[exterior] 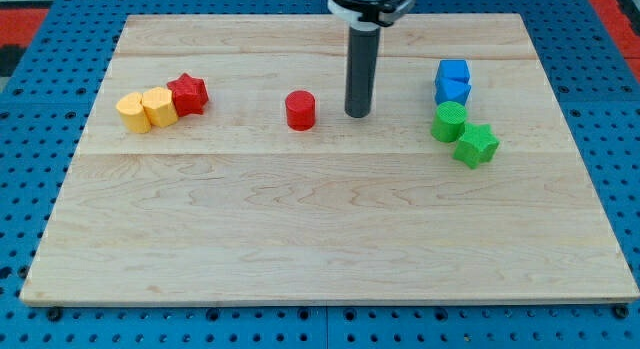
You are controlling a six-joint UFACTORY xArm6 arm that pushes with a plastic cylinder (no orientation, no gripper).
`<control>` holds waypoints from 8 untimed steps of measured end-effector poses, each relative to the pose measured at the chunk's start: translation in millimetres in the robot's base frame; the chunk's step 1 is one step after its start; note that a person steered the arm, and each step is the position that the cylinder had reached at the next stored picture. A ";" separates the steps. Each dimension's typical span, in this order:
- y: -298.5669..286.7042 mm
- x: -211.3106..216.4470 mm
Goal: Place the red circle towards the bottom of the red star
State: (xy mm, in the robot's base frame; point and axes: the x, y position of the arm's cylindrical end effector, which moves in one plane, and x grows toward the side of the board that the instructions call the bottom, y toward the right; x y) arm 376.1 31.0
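Note:
The red circle (300, 110) stands on the wooden board near the middle of its upper half. The red star (187, 93) sits at the view's left, touching two yellow blocks. My tip (358, 113) rests on the board just to the right of the red circle, a small gap apart from it. The red star is far to the left of the tip.
Two yellow blocks (147, 109) lie side by side left of the red star. At the view's right stand two blue blocks (453, 81), a green circle (449, 121) and a green star (476, 144). The board's edge (330, 301) runs along the bottom.

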 end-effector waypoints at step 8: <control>-163.7 55.3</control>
State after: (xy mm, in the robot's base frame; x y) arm 431.4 -132.7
